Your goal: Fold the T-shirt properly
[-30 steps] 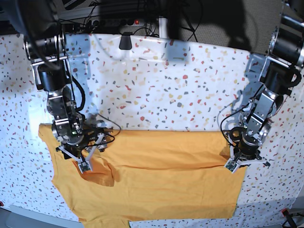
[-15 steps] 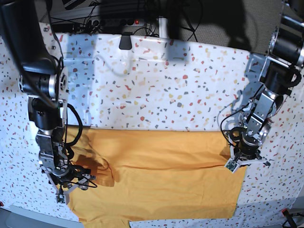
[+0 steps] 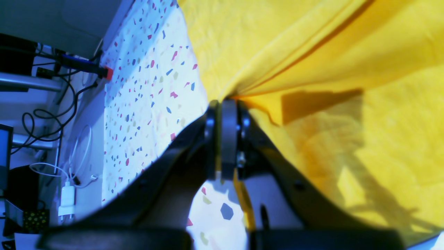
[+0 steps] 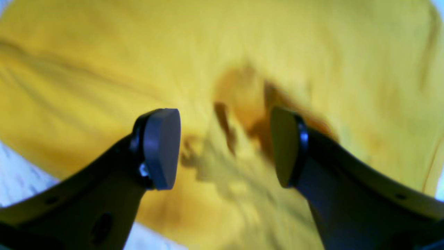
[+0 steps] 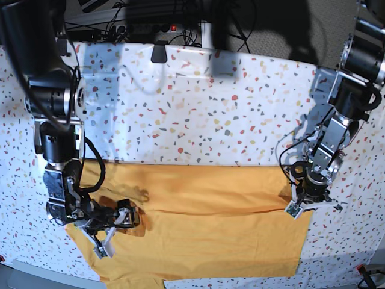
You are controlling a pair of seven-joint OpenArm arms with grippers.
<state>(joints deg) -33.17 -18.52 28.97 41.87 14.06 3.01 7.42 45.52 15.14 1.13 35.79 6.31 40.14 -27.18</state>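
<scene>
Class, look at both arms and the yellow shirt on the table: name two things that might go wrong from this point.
1. The left tool is shut on the T-shirt edge with a thin pinch; a pull might slip it free or bunch the fold.
2. The right tool hangs open over wrinkled cloth, so closing there may grab several layers.

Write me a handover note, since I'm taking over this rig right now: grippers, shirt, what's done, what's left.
Left gripper: jaws shut on a pinched edge of the T-shirt, at its corner on the base view's right.
Right gripper: jaws open, empty, low over the fabric at the shirt's opposite end.
T-shirt: spread wide on the speckled table cover, one lengthwise layer already folded over, sleeve area bunched near the right gripper.
Left to do: regrasp with the right gripper, finish the remaining folds, flatten.
</scene>
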